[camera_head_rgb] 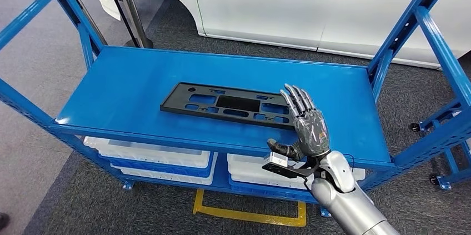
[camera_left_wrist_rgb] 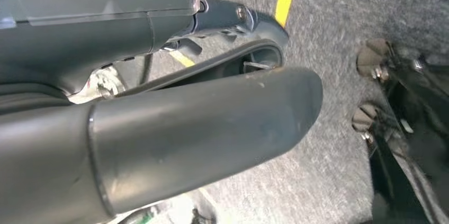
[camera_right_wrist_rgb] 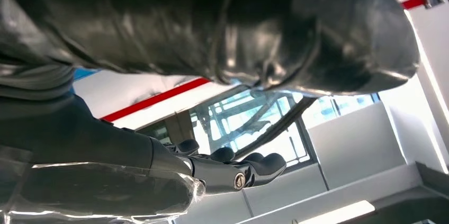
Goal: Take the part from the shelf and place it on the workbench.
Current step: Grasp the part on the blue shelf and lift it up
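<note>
- While the flat black plastic part (camera_head_rgb: pixel 229 105), a long panel with cut-out slots, lies near the middle of the blue metal shelf (camera_head_rgb: pixel 128 88), nothing holds it.
- Blue slanted uprights (camera_head_rgb: pixel 439 46) flank the deck; its front edge looks open for lifting out.
- Right hand (camera_head_rgb: pixel 306 126) hovers empty, fingers straight and apart, by the part's near end; probably slide fingers under that edge.
- Left hand (camera_left_wrist_rgb: pixel 159 134) hangs low; I cannot tell its state.
</note>
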Controlling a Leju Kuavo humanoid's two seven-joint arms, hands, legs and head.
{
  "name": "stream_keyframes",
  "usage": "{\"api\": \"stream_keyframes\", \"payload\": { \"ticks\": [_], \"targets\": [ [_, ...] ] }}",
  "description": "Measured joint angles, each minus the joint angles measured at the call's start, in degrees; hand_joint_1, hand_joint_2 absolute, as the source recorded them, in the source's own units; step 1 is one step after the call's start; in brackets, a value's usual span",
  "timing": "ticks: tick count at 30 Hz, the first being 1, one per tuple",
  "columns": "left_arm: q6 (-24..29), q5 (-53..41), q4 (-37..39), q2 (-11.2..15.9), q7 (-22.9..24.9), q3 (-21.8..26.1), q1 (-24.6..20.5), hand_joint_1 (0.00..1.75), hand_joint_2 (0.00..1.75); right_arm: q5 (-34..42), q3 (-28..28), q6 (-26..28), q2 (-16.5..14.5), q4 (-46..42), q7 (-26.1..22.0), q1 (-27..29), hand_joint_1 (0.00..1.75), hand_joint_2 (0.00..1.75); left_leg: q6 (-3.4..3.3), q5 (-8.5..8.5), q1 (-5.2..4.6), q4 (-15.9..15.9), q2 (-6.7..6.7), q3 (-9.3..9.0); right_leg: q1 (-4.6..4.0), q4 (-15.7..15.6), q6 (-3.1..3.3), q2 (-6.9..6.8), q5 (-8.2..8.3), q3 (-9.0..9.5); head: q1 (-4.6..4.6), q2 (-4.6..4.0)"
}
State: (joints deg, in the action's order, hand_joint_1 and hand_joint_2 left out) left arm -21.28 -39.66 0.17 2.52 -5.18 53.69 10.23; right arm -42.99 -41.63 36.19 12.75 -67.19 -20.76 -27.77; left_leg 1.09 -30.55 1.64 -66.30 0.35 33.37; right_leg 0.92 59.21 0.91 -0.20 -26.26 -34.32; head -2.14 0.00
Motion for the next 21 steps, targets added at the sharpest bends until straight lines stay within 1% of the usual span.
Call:
{"api": "stream_keyframes", "payload": {
  "ticks": [1,2,4,5,7,8,9,11,12,18,21],
  "targets": [
    [-1.1,0.0,0.0,0.4,0.0,0.0,0.1,0.0,0.0,-0.3,0.1,-0.5,0.0,-0.1,0.4,0.0,0.0,0.0,-0.14,0.55,-0.02,3.5,-0.02,-2.18,-0.02,0.2,-0.14,0.01,0.08,-0.14,-0.01,0.0],
    [-2.1,0.0,0.0,0.7,0.0,0.1,0.1,0.0,0.0,-0.5,0.3,-0.9,0.1,-0.1,0.6,0.0,0.0,0.44,-0.31,0.8,-0.13,5.6,-0.06,-3.48,-0.07,0.3,-0.35,0.02,0.18,-0.22,0.02,0.0],
    [-3.3,0.2,0.0,1.5,0.0,0.1,0.2,0.0,0.0,-0.7,0.4,-1.6,0.1,-0.2,1.1,-0.1,0.0,1.31,-0.65,0.61,-0.35,7.9,-0.12,-4.45,-0.22,0.5,-0.89,0.03,0.4,-0.36,0.05,0.0],
    [-3.6,0.3,0.0,1.7,0.1,0.2,0.2,0.0,0.0,-0.8,0.6,-2.1,0.1,-0.2,1.2,-0.1,0.0,1.75,-0.73,0.79,-0.43,8.1,-0.12,-4.33,-0.27,0.4,-0.7,0.05,0.25,-0.39,0.08,0.0],
    [-3.6,0.6,0.0,1.9,0.0,0.2,0.4,0.0,0.0,-0.8,0.7,-3.2,0.2,0.0,1.5,-0.2,0.0,1.75,-0.88,0.89,-0.5,8.4,-0.11,-4.22,-0.32,0.3,0.26,0.05,0.33,-0.43,0.09,0.0],
    [-3.5,0.6,0.0,1.9,0.0,0.2,0.4,0.0,0.0,-0.9,0.8,-4.0,0.2,0.3,1.6,-0.2,0.0,1.75,-0.98,0.99,-0.58,8.5,-0.11,-4.16,-0.26,0.2,0.64,0.05,0.5,-0.42,0.1,0.0],
    [-3.5,0.7,0.0,1.9,0.0,0.2,0.5,0.0,0.0,-0.9,0.8,-4.9,0.2,0.7,1.7,-0.4,0.0,1.75,-1.17,1.12,-0.68,8.4,-0.12,-4.06,-0.21,0.1,0.53,0.05,0.93,-0.43,0.1,0.0],
    [-3.5,1.1,0.0,1.9,0.0,0.2,0.5,0.0,0.0,-0.9,0.7,-6.8,0.0,2.0,1.9,-0.9,0.0,1.75,-1.47,1.32,-0.78,8.4,-0.12,-3.86,-0.12,-0.1,-0.05,0.07,1.38,-0.45,0.11,0.0],
    [-3.5,1.3,0.0,1.9,0.0,0.1,0.4,0.0,0.0,-0.9,0.7,-7.6,-0.2,2.7,2.0,-1.1,0.0,1.75,-1.56,1.38,-0.81,8.4,-0.12,-3.78,-0.1,-0.2,-0.16,0.08,1.49,-0.45,0.11,0.0],
    [-3.2,2.5,0.0,1.9,-0.1,0.0,0.5,0.0,0.0,-0.9,0.2,-9.6,-2.2,5.7,2.3,-1.4,0.0,1.75,-1.62,1.4,-0.95,8.2,-0.13,-3.65,0.0,-0.4,-0.51,0.07,1.67,-0.52,0.11,-0.01],
    [-2.9,2.6,0.0,1.9,-0.1,0.0,0.4,0.0,0.0,-1.1,-0.6,-10.4,-3.4,6.3,2.6,-1.5,0.0,1.75,-1.63,1.34,-0.95,8.2,-0.12,-3.58,0.01,-0.4,-0.91,0.07,1.57,-0.56,0.11,0.0]
  ]
}}
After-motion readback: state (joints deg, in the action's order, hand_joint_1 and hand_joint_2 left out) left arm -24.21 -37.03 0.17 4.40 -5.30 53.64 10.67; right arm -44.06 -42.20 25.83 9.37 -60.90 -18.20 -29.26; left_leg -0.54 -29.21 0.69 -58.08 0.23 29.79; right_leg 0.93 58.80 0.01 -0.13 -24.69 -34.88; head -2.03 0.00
